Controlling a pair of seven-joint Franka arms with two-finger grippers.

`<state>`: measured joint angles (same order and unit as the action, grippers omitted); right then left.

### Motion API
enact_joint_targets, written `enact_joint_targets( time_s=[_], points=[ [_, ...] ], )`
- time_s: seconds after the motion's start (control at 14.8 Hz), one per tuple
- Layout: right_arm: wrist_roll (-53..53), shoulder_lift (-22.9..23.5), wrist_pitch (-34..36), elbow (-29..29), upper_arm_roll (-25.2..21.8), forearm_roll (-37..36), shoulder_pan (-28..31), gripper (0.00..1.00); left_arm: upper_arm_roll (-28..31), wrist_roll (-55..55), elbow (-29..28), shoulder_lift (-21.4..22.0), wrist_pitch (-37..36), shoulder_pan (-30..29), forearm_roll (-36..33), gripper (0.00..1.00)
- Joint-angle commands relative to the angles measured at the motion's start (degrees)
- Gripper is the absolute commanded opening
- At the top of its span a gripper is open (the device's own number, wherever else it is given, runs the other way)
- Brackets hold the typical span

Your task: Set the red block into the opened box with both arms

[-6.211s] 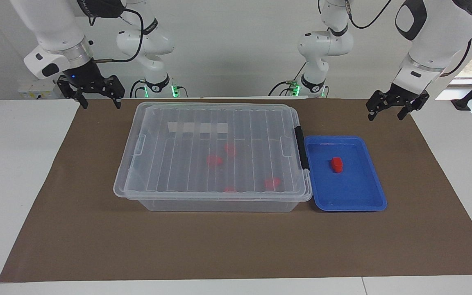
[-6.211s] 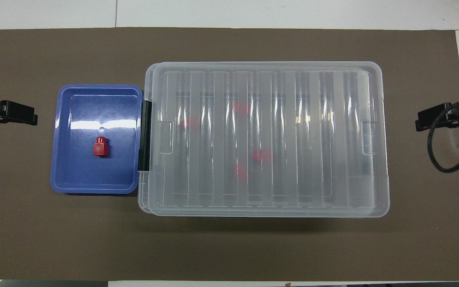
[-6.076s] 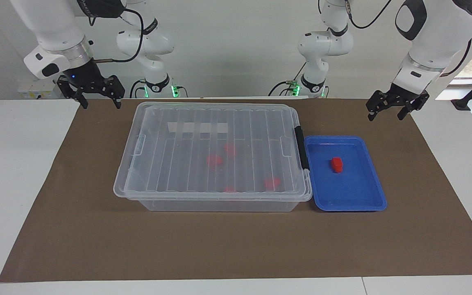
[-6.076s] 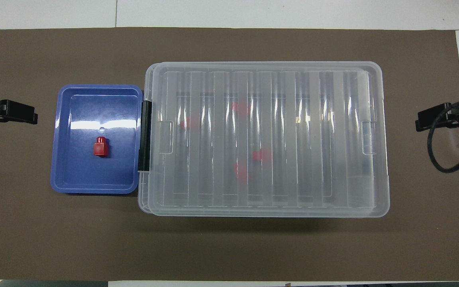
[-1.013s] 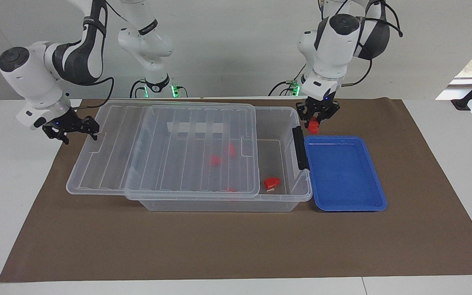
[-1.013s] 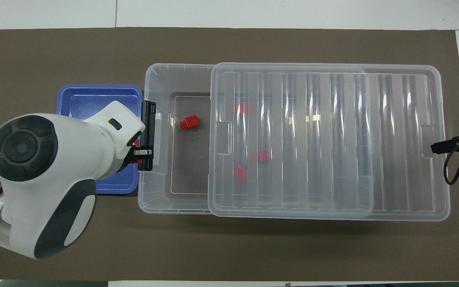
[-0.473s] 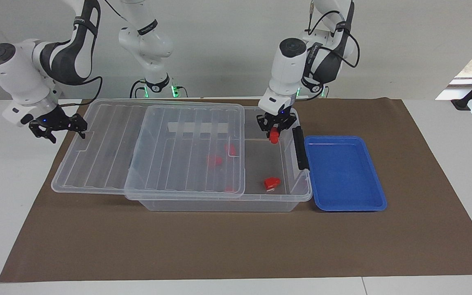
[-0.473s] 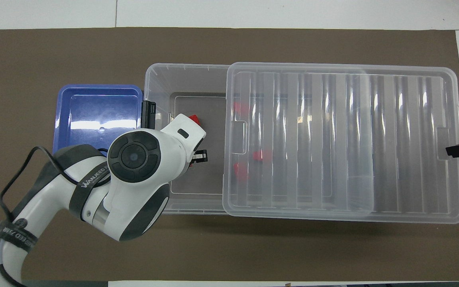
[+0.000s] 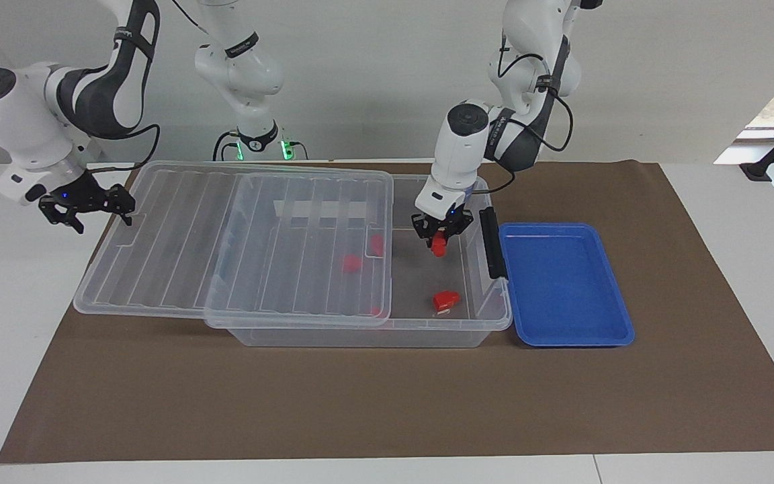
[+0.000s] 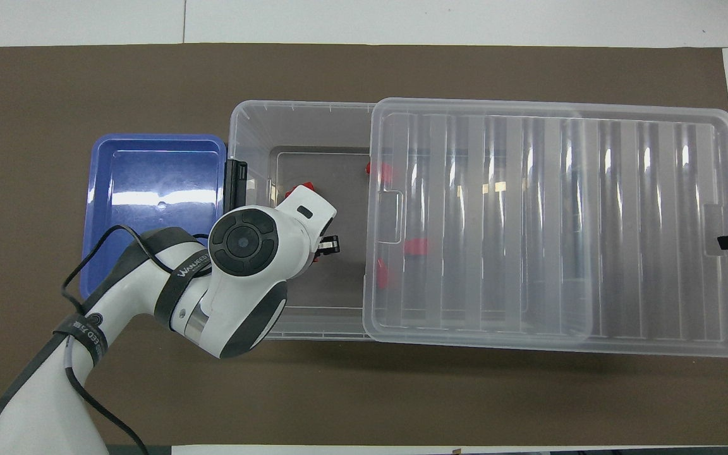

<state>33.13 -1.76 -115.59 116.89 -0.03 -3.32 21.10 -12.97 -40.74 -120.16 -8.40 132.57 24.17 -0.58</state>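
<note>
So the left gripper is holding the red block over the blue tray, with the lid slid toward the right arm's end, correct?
Not quite. The facing view shows the left gripper holding the red block over the open part of the box, not the blue tray, which is empty. The lid is indeed slid toward the right arm's end.

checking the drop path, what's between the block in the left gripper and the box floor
Nothing: in the facing view the red block in the left gripper hangs over a bare patch of the box floor, uncovered by the lid.

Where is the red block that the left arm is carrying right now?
In the facing view the red block is shut in the left claw, in the air over the uncovered end of the box, the end beside the blue tray.
</note>
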Motion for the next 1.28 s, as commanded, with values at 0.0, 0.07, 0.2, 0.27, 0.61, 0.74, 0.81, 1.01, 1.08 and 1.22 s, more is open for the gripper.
enact_joint_targets(
  time_s=[0.0, 0.07, 0.2, 0.27, 0.61, 0.74, 0.81, 1.01, 1.08, 1.22],
  points=[
    [1.0, -0.1, -0.1, -0.4, 0.5, -0.5, 0.1, 1.0, 0.8, -1.2, -1.1, -1.7, 2.6, 1.8, -0.7, 0.0],
    [1.0, 0.3, 0.6, -1.5, 0.7, -0.5, 0.0, 1.0, 0.8, -1.2, -1.5, -2.1, 2.3, 1.8, -0.7, 0.0],
    [-1.0, 1.4, 3.8, -4.8, 0.8, -0.4, -2.1, 1.0, 0.8, -1.3, -1.7, -2.0, 1.8, 1.6, -0.7, 0.05],
    [-3.5, 1.6, 5.9, -6.6, 0.8, -0.5, -3.5, 1.0, 0.8, -1.3, -1.7, -2.0, 1.7, 1.7, -0.7, 0.85],
    [-17.7, 1.8, 17.7, -15.8, 0.8, -0.1, -11.4, 1.0, 0.9, -1.0, -0.8, 0.4, -0.5, 1.2, -0.7, 1.0],
    [-23.4, 1.7, 20.7, -19.0, 0.9, 0.8, -13.7, 1.0, 0.9, -1.0, 0.4, 2.2, -3.6, 1.1, -0.7, 1.0],
    [-24.3, 1.8, 22.4, -21.2, 1.2, 1.3, -13.8, 1.0, 1.0, -0.9, 0.6, 3.6, -5.0, 1.1, -0.7, 1.0],
    [-25.6, 1.7, 27.3, -24.6, 1.9, 1.6, -15.7, 1.0, 1.2, -0.7, 0.7, 7.6, -8.5, 1.0, -0.7, 1.0],
    [-26.1, 1.5, 27.6, -24.8, 1.9, 1.6, -16.0, 1.0, 1.3, -0.4, 0.7, 9.2, -9.9, 0.4, -0.7, 1.0],
    [-26.7, 1.4, 27.8, -24.9, 2.0, 1.7, -16.1, 1.0, 1.3, 0.3, 0.8, 12.6, -13.0, -1.0, -0.7, 1.0]
  ],
)
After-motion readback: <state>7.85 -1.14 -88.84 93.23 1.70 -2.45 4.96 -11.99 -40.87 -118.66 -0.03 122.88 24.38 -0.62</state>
